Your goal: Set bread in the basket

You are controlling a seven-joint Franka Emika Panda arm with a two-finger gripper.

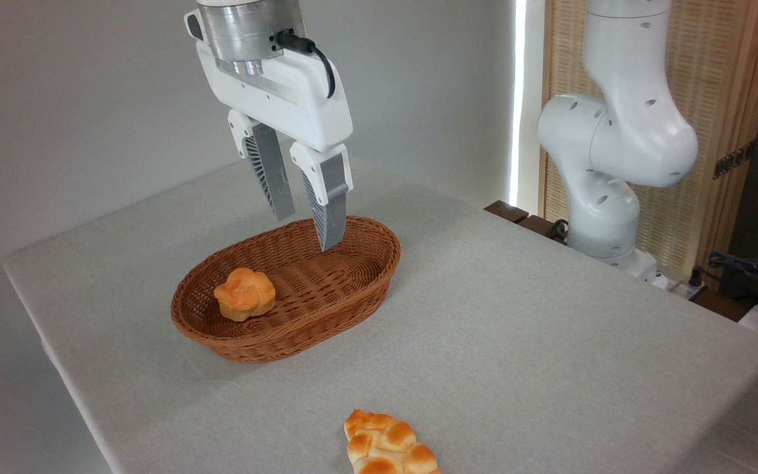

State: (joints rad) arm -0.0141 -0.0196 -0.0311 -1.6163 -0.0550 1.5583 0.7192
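Observation:
The bread [387, 449], a knobbly golden-brown braided loaf, lies on the table at the bottom edge of the picture, partly cut off. The woven reddish-brown basket [356, 284] sits mid-table, well behind and left of the loaf. A small round orange bun [245, 293] rests in the basket's left end. My gripper [305, 232] hangs open above the basket's far right part, its grey fingers [327, 204] pointing down, nothing between them, far from the loaf.
The arm's white base and lower links [609, 164] stand at the table's right rear. Cables and dark gear [754, 273] lie off the right edge. The table [550, 342] is covered in a pale cloth; its left edge runs diagonally.

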